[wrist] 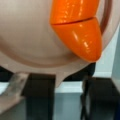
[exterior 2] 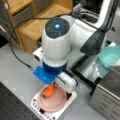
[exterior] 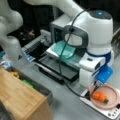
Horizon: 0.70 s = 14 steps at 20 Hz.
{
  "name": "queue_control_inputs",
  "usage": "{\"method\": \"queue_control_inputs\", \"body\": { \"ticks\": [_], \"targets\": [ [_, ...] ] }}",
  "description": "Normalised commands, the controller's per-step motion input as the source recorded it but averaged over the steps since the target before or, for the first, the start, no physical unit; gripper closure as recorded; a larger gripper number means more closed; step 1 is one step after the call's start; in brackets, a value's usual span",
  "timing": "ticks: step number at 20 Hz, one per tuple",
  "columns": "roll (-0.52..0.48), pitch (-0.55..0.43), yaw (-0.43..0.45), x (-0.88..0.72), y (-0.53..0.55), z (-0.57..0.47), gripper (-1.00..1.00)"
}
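In a front view, the pincer [exterior: 95, 88] hangs low over the pink plate [exterior: 112, 93]; the toy carrot [exterior: 100, 97] lies on the plate just beneath it. Its jaw state cannot be determined.

In a front view, the pincer [exterior 2: 55, 86] sits directly above the carrot [exterior 2: 48, 91], plate [exterior 2: 56, 102] resting on a white-framed cooktop [exterior 2: 37, 106].

In the wrist view, the carrot [wrist: 76, 27] fills the top, above a fingertip [wrist: 12, 83].

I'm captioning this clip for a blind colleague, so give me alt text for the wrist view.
An orange toy carrot, made of two segments with a seam between them, lies on a pink plate and fills the upper part of the close-up wrist view, its tip pointing toward the bottom right. Below the plate's rim, dark parts of the gripper show against a pale surface.
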Motion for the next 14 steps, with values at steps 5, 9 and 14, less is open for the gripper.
{"method": "queue_control_inputs", "body": {
  "ticks": [5,9,14],
  "targets": [
    [-0.077,-0.033,0.01,0.1,-0.03,-0.02,1.0],
    [-0.078,-0.02,0.014,0.12,0.0,-0.02,-1.0],
    [-0.079,-0.017,0.014,0.13,0.0,-0.04,-1.0]
  ]
}}
